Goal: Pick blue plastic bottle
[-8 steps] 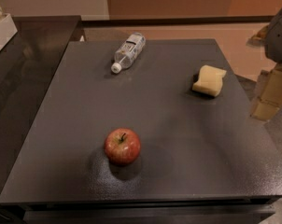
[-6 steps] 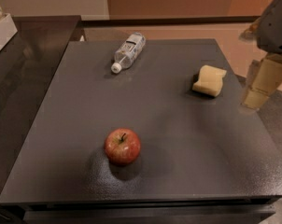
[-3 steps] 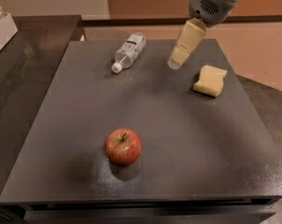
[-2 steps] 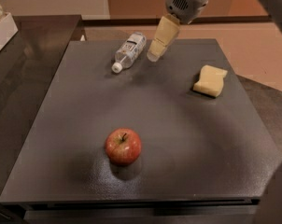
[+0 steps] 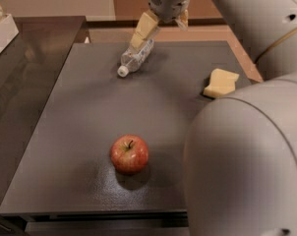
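The blue plastic bottle [image 5: 134, 58] is clear with a white cap and lies on its side at the far middle of the dark table [image 5: 84, 112], cap pointing toward the near left. My gripper [image 5: 161, 27] hangs just above the bottle's far end. It is open, with one tan finger [image 5: 143, 29] over the bottle's base and the other to the right. It holds nothing.
A red apple [image 5: 130, 154] sits near the table's front middle. A yellow sponge [image 5: 221, 82] lies at the right edge. My arm's large white body [image 5: 247, 156] fills the right foreground. A white object [image 5: 2, 31] stands on the counter at far left.
My gripper has swept from the table's right side, past the sponge, leftward and to the far side. It now hangs over the bottle. The bottle, apple and sponge have not moved.
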You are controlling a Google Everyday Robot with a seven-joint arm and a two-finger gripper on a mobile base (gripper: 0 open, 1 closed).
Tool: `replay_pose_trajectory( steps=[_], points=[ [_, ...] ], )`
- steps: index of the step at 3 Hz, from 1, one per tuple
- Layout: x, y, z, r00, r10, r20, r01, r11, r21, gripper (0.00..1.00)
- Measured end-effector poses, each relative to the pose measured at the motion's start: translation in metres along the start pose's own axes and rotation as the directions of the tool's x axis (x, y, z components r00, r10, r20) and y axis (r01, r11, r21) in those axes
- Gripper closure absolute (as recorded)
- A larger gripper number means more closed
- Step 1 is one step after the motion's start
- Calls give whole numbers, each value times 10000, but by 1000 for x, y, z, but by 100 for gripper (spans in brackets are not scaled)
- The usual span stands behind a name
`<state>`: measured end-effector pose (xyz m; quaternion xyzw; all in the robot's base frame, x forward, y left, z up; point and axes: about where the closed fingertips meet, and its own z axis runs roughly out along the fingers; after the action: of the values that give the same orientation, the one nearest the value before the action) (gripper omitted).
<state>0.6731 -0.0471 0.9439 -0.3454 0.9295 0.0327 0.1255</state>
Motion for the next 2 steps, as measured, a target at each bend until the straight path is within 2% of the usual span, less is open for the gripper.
replay_pose_trajectory(
  steps=[1, 2],
  points=[
    [-25, -1, 12, 9925, 1220, 120, -1224, 9917, 393, 0],
    [-32, -2, 16, 9918, 1256, 252, -1265, 9912, 392, 0]
  ],
)
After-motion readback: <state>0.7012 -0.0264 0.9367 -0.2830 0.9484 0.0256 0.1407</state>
